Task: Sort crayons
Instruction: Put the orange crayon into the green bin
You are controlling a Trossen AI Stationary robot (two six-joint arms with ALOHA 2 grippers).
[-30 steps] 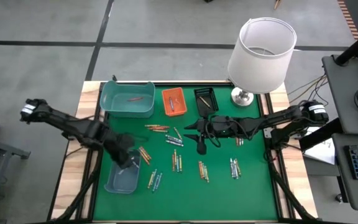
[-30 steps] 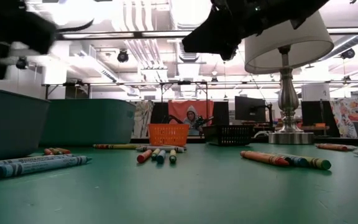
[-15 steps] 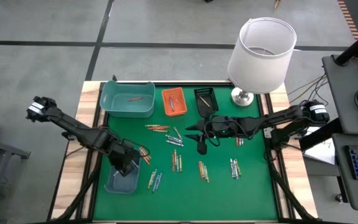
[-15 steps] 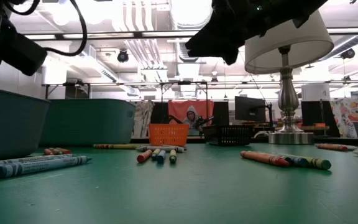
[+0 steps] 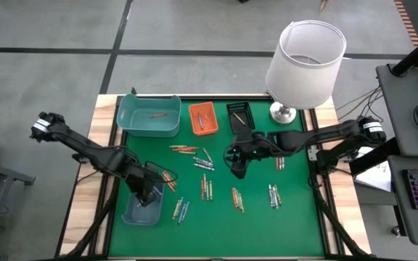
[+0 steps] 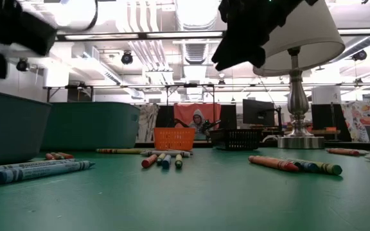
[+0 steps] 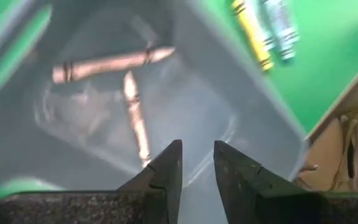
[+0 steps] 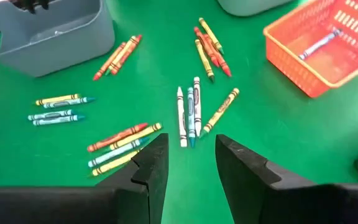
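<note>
Many crayons lie in small groups on the green mat (image 5: 296,217), among them a group (image 5: 206,187) near the middle and three side by side (image 8: 189,115). Two more crayons (image 7: 104,61) lie on the floor of a grey bin (image 5: 138,212) at the near left. My left gripper (image 7: 197,146) hangs open over that bin (image 7: 185,74), nothing between its fingers. My right gripper (image 8: 191,140) is open above the middle of the mat (image 5: 236,167) and holds nothing.
Along the far edge stand a teal tray (image 5: 149,116) with one crayon, an orange tray (image 5: 202,118) and a black tray (image 5: 240,116). A lamp with a white shade (image 5: 305,61) stands at the far right corner. A picture of a person shows in the room behind.
My left gripper has barely moved and still hangs over the grey bin. My right gripper has rolled and tipped at the wrist while staying above the middle of the mat. No crayon on the mat has moved.
</note>
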